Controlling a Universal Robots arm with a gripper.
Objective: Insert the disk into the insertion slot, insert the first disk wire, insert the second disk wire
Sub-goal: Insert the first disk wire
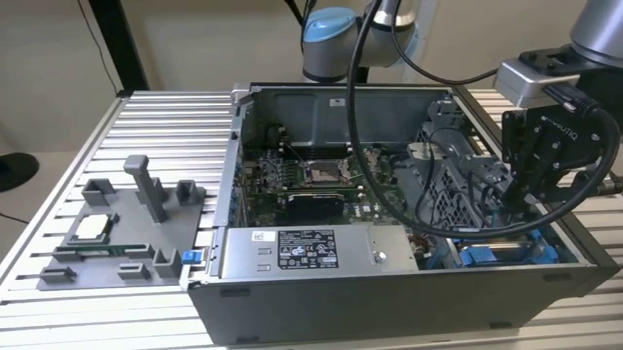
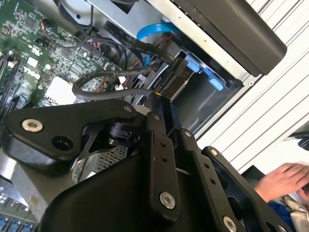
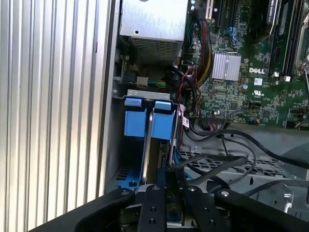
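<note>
The disk (image 1: 506, 254) lies in the insertion slot (image 1: 562, 244) at the case's corner on the exterior view's right, its blue carrier (image 3: 145, 121) showing between the grey bay walls (image 3: 115, 140). Just above it my gripper (image 1: 508, 206) reaches down into the case. In both wrist views the fingers are shut on the black plug (image 2: 176, 72) of a black wire (image 3: 212, 166), held right at the disk's end by the blue carrier (image 2: 205, 72). A thin blue wire (image 2: 154, 29) loops beside the plug. How the plug sits against the disk is hidden.
The grey power-supply box (image 1: 302, 251) with a white sticker sits beside the slot, the motherboard (image 1: 311, 175) behind it. A perforated metal cage (image 1: 457, 182) and loose black cables crowd the gripper. A grey fixture tray (image 1: 117, 233) lies outside the case. A person's hand (image 2: 282, 179) rests nearby.
</note>
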